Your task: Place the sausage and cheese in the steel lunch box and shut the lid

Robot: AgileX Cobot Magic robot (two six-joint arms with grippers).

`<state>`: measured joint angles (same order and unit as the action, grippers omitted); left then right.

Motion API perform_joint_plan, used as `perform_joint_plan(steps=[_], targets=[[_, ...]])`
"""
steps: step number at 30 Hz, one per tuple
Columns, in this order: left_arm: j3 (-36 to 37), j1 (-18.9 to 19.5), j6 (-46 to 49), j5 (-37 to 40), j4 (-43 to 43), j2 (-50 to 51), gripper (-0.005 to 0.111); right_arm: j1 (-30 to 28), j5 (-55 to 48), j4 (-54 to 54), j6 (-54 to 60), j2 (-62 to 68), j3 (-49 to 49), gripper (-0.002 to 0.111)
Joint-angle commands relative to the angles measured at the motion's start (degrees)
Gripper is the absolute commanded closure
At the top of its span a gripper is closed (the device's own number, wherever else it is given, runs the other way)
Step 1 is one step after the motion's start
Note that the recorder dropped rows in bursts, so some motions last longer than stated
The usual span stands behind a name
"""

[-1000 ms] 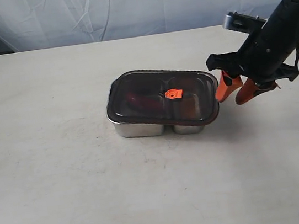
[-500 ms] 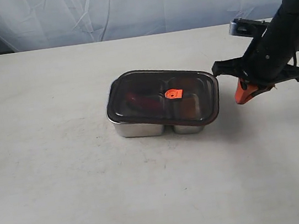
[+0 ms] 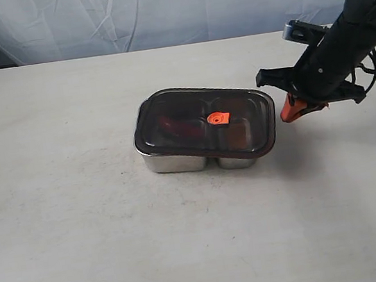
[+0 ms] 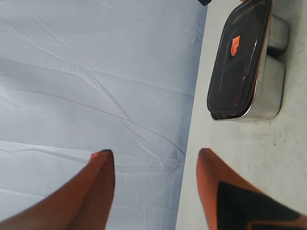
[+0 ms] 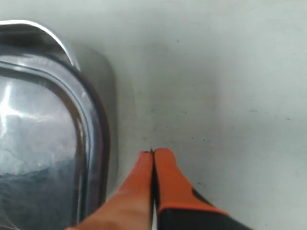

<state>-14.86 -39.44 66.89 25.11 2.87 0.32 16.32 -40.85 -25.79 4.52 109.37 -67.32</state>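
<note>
— Where is the steel lunch box (image 3: 177, 161) found?
— Near the middle of the bench (image 3: 83, 240), shiny, mostly covered by the dark smoky lid (image 3: 191, 116).
— And the grippers?
— The right gripper (image 5: 152, 152) is pinched closed on nothing just beside it; the left gripper (image 4: 153, 153) is half open.

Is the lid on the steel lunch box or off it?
On. The lid lies askew on the steel lunch box, leaving part of the rim uncovered; it is not pressed tight.

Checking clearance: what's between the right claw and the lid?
Only a strip of bare table. The right wrist view shows it: the shut right claw sits beside the lid, nothing in the gap.
</note>
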Motion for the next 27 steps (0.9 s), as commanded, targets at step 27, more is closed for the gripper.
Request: perform_joint_plan(steps=[27], targets=[[-0.1, -0.4, -0.6, -0.9, -0.7, -0.3, 0.056, -0.1, 2.1, -8.4, 9.0, 4.1, -3.3, 0.108]])
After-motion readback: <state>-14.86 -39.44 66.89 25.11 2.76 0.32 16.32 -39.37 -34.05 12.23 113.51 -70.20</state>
